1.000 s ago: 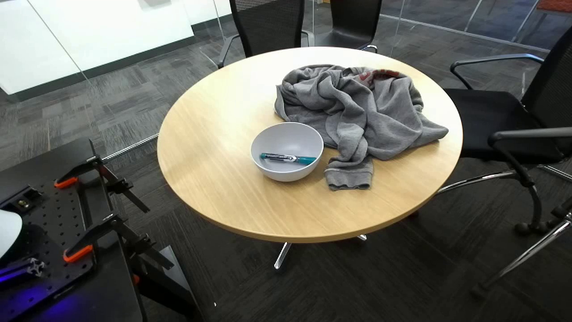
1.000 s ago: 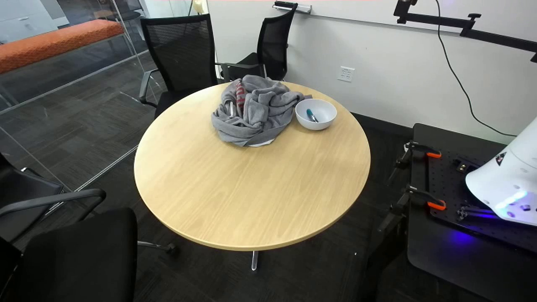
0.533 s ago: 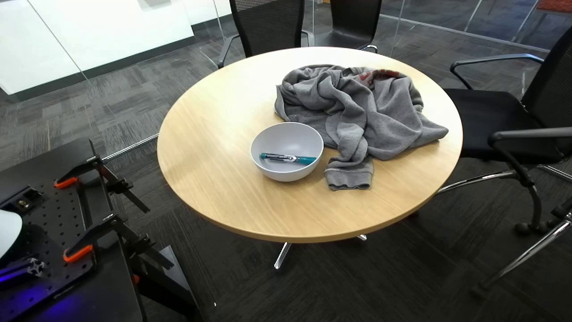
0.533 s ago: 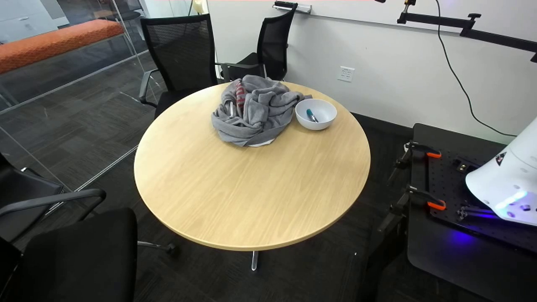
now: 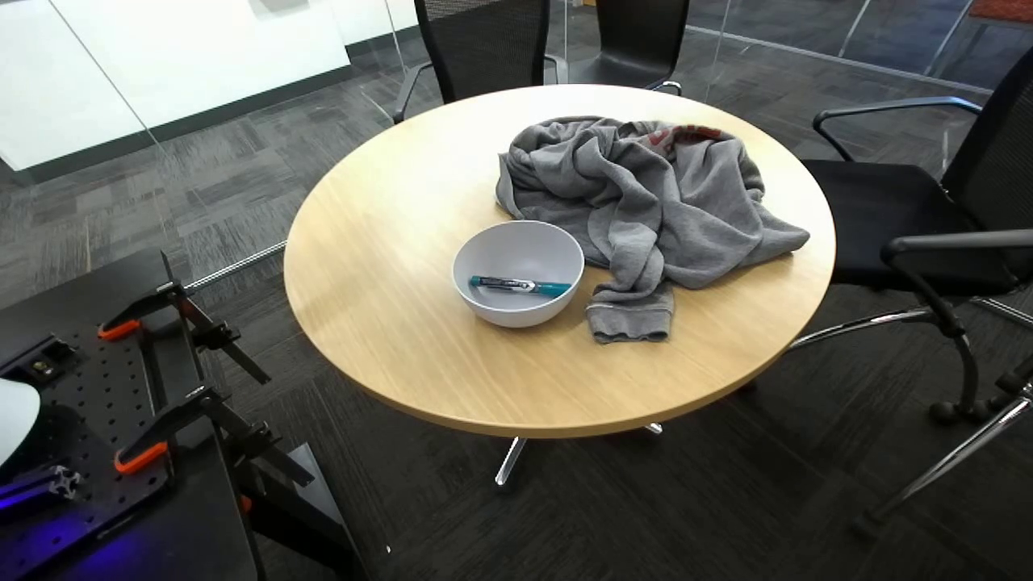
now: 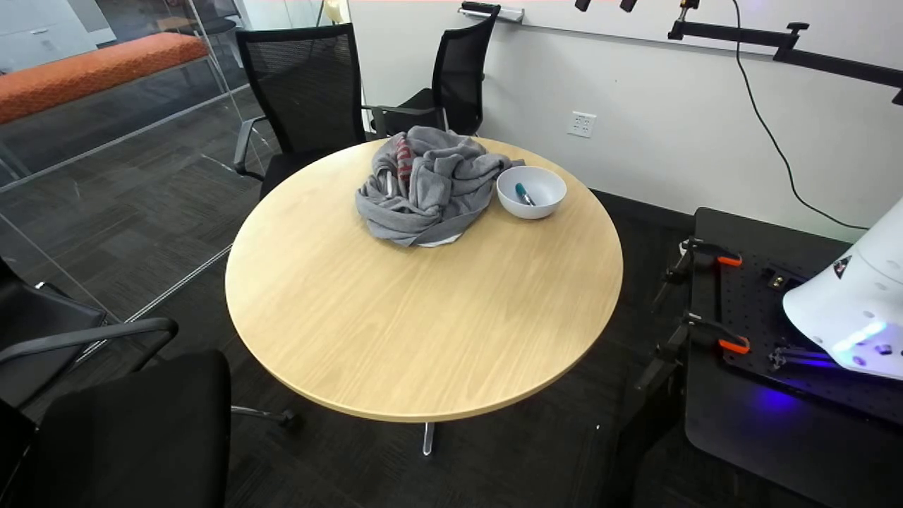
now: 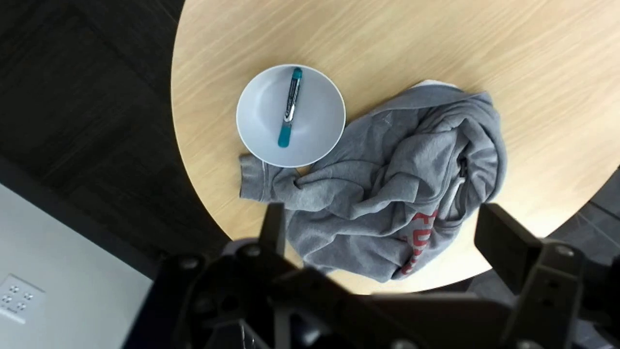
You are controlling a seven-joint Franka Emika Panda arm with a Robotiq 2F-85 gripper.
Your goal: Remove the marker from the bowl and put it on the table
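The teal marker (image 5: pixel 520 286) lies inside the pale grey-white bowl (image 5: pixel 516 242) in both exterior views, as this view of the marker (image 6: pixel 524 194) also shows. In the wrist view the marker (image 7: pixel 290 106) leans across the bowl (image 7: pixel 322 114), its upper end near the rim. The bowl stands on the round wooden table (image 5: pixel 379 242). My gripper (image 7: pixel 385 218) is open and empty, its fingers wide apart, high above the table and over the grey sweatshirt in that view. In an exterior view only the fingertips (image 6: pixel 582 4) show, at the top edge.
A crumpled grey sweatshirt (image 5: pixel 629 186) lies right beside the bowl, its sleeve close to the rim. Black chairs (image 6: pixel 303 92) stand around the table. A black bench (image 6: pixel 734 423) with orange-tipped clamps (image 6: pixel 734 344) holds the white robot base (image 6: pixel 861 303). A wall is behind.
The fingertips have come into view at the top of an exterior view and moved left and slightly down. The marker, bowl and sweatshirt have not moved.
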